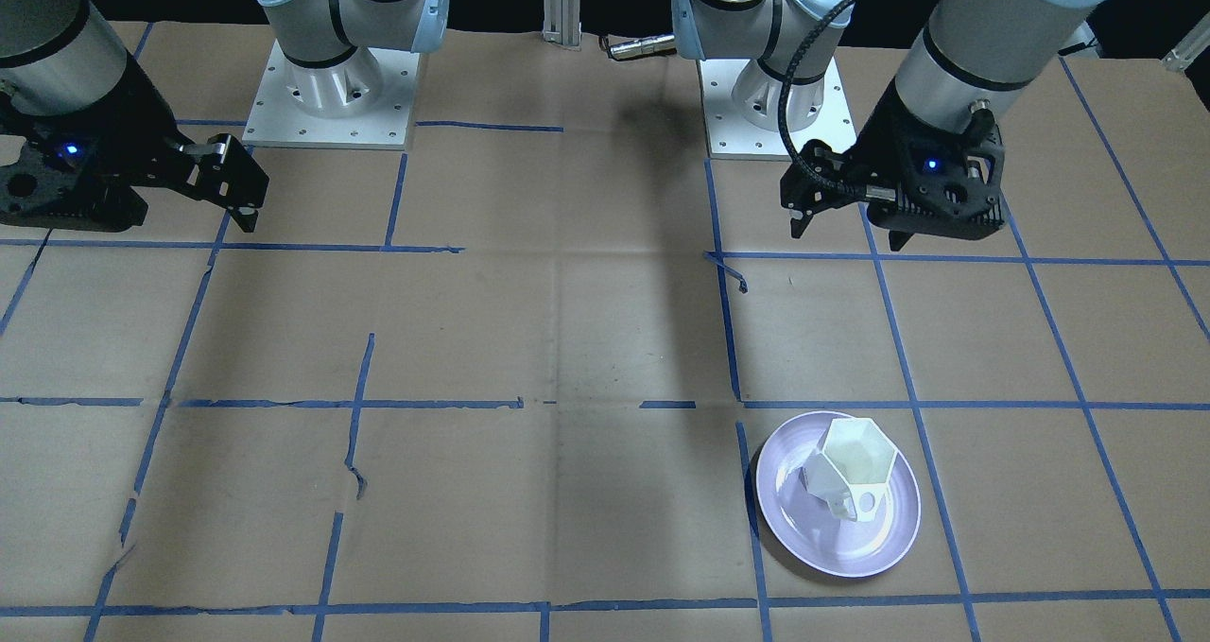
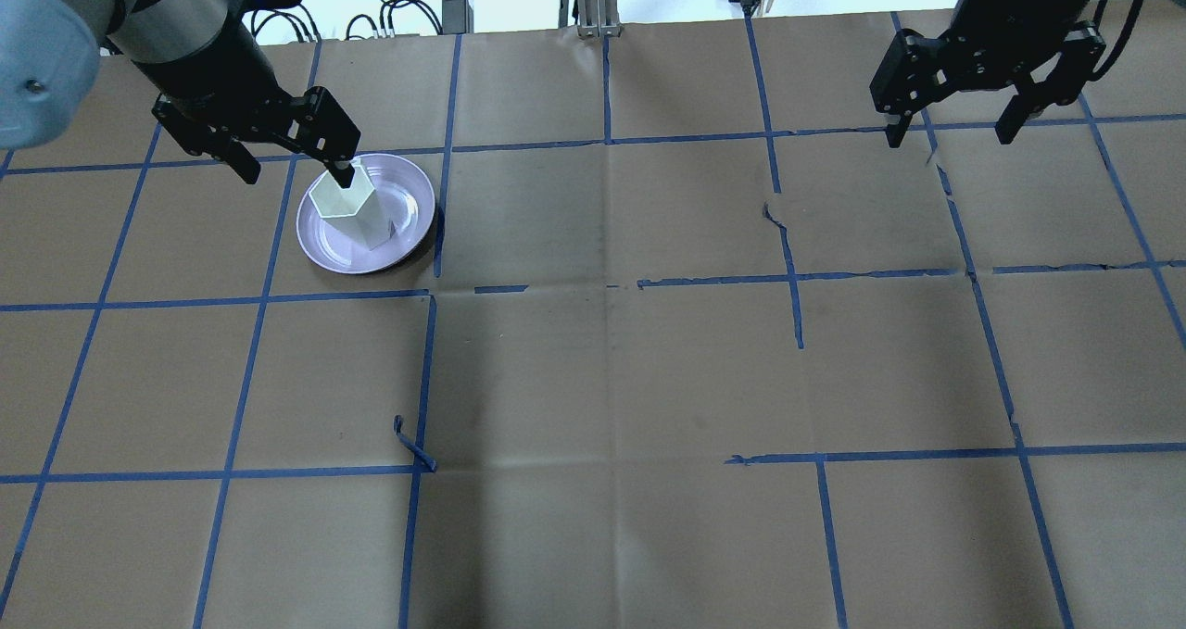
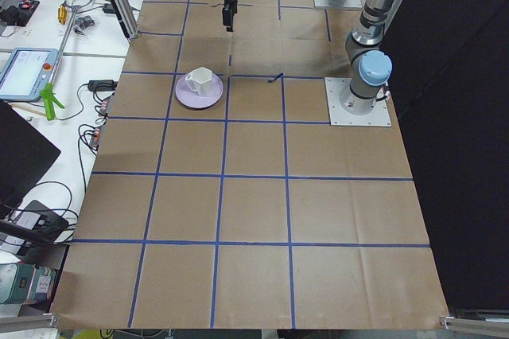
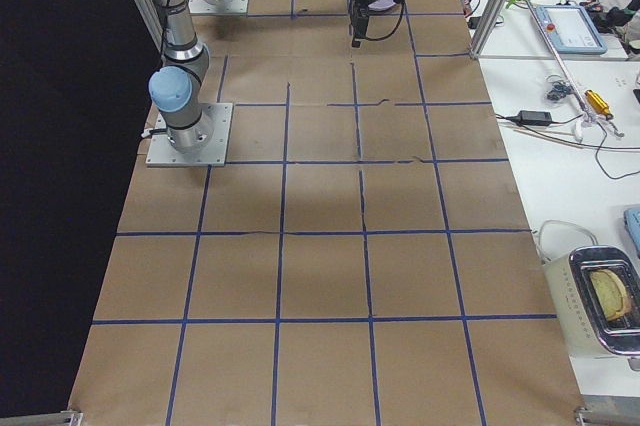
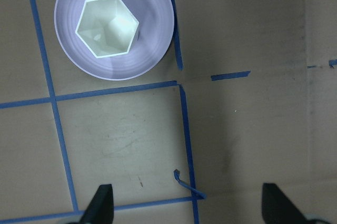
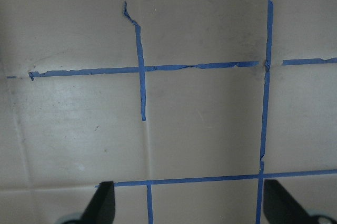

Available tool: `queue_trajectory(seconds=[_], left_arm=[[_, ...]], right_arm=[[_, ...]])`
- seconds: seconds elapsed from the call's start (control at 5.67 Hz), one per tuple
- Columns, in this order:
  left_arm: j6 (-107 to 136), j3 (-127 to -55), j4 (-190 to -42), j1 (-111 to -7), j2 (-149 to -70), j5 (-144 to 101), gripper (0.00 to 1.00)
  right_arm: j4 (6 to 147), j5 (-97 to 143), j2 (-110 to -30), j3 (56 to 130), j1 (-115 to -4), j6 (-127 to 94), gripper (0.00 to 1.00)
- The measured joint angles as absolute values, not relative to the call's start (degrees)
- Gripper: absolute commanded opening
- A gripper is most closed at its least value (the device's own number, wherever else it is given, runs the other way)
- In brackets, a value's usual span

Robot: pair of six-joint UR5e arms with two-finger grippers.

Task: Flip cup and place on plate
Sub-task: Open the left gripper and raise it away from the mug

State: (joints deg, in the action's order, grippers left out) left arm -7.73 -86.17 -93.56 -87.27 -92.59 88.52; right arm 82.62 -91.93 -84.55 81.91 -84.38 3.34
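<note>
The white faceted cup (image 1: 855,467) stands upright, mouth up, on the lavender plate (image 1: 851,547), handle toward the front camera. Both show in the overhead view as cup (image 2: 350,210) and plate (image 2: 408,205), and in the left wrist view as cup (image 5: 108,28) and plate (image 5: 152,40). My left gripper (image 1: 846,235) is open and empty, held high above the table on the robot's side of the plate; it also shows in the overhead view (image 2: 298,177). My right gripper (image 2: 948,136) is open and empty, high over the other side of the table.
Brown paper with a grid of blue tape (image 2: 607,286) covers the table. The two arm bases (image 1: 331,84) stand at the robot's edge. Benches with cables and tablets (image 3: 28,72) run along the far side of the table.
</note>
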Motion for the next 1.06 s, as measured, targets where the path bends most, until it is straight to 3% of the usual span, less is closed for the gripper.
queue_trajectory(seconds=[1.06], left_arm=[[-3.36,-86.03,-93.29,-88.16,-90.28,87.79,0.99]], right_arm=[[82.62,-91.93,-84.55,81.91,-84.37,3.34,1.00]])
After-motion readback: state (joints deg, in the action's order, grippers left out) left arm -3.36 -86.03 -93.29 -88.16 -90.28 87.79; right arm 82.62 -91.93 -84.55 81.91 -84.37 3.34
